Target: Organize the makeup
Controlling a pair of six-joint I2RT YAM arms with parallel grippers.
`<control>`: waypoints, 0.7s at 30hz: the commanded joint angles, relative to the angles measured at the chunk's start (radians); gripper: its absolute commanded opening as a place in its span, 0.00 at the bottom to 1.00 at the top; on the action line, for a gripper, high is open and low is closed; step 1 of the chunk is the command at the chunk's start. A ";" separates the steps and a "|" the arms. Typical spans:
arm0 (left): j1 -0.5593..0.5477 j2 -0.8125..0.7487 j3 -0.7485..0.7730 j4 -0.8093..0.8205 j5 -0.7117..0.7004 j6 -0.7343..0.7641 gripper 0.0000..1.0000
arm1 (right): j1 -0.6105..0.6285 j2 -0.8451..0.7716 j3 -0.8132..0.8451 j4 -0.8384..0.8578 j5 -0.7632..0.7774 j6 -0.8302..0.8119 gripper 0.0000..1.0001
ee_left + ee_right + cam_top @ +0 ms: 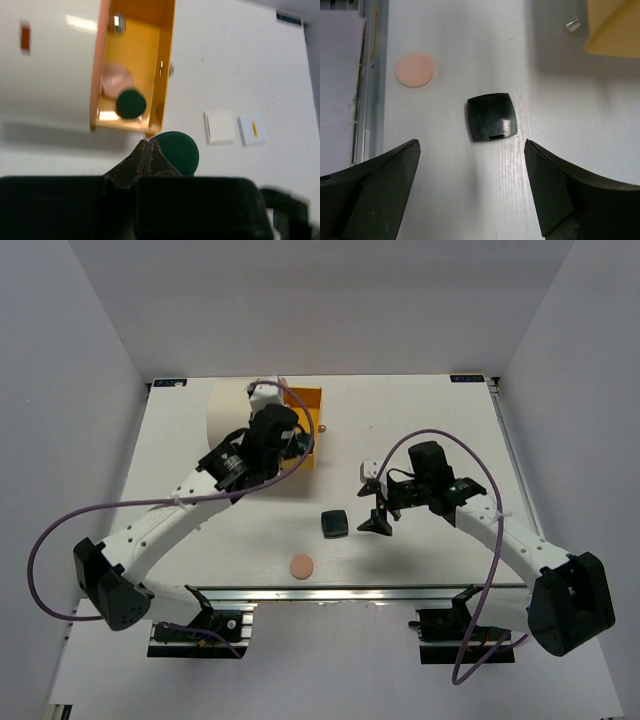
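**Top external.** White surface [420, 420]. The left arm [170, 515] reaches to 11 o'clock, and its jaws are lost against the orange open front [305, 400] of a big cream cylinder [228, 410]. The right arm [500, 535] comes in from 4 o'clock, with its jaws just at 3 o'clock of a dark glossy square compact [334, 523] at centre. A flat matte peach disc [301, 566] lies at 7 o'clock of the compact, near the front edge.

**Left wrist.** The left jaws are closed tip to tip, with the edge of a flat dark green disc pinched between them.
- The green disc [180, 150] is held up in the tips, sticking out to their right, just outside the orange front.
- Inside the orange front sit a second green disc [131, 103] and, at its 11 o'clock, a pale pink pad [116, 78].
- Two white square tiles [220, 127] lie side by side at 3 o'clock. The outer one bears an orange mark.

**Right wrist.** The right jaws are spread wide and empty. The compact [491, 117] lies at 12 o'clock, just beyond the tips. It has rounded corners, a shiny lid and a small notch on its near edge. The peach disc [415, 69] is at 10 o'clock.

**Step in hand (judged).** Loose pieces are being gathered into the orange front.
- The left jaws hold the green disc and look set to release it into the orange front.
- The right jaws are lined up to pick the compact. That calls for a descent to the surface and a squeeze across its thin, slippery sides.
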 commanded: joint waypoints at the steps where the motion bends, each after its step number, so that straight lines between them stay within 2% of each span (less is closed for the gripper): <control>1: 0.055 0.093 0.133 0.018 -0.104 0.150 0.00 | 0.032 -0.035 -0.021 -0.049 -0.010 -0.099 0.89; 6: 0.117 0.265 0.291 -0.008 -0.128 0.288 0.00 | 0.061 -0.029 -0.018 -0.026 0.018 -0.047 0.89; 10: 0.146 0.325 0.325 0.015 -0.109 0.341 0.00 | 0.116 -0.018 -0.024 0.002 0.074 -0.004 0.89; 11: 0.152 0.332 0.333 0.017 -0.104 0.347 0.03 | 0.135 -0.012 -0.039 0.023 0.103 0.014 0.89; 12: 0.152 0.346 0.339 0.020 -0.099 0.350 0.07 | 0.156 -0.007 -0.044 0.037 0.120 0.021 0.89; 13: 0.152 0.349 0.347 0.027 -0.096 0.354 0.22 | 0.191 -0.003 -0.047 0.042 0.131 0.016 0.89; 16: 0.154 0.354 0.358 0.033 -0.082 0.356 0.54 | 0.261 0.022 -0.037 0.036 0.116 -0.002 0.89; 20: 0.154 0.345 0.373 0.029 -0.059 0.353 0.67 | 0.357 0.127 -0.003 0.036 0.119 -0.071 0.89; 21: 0.154 0.340 0.373 0.026 -0.052 0.353 0.68 | 0.389 0.154 0.022 0.032 0.122 -0.083 0.87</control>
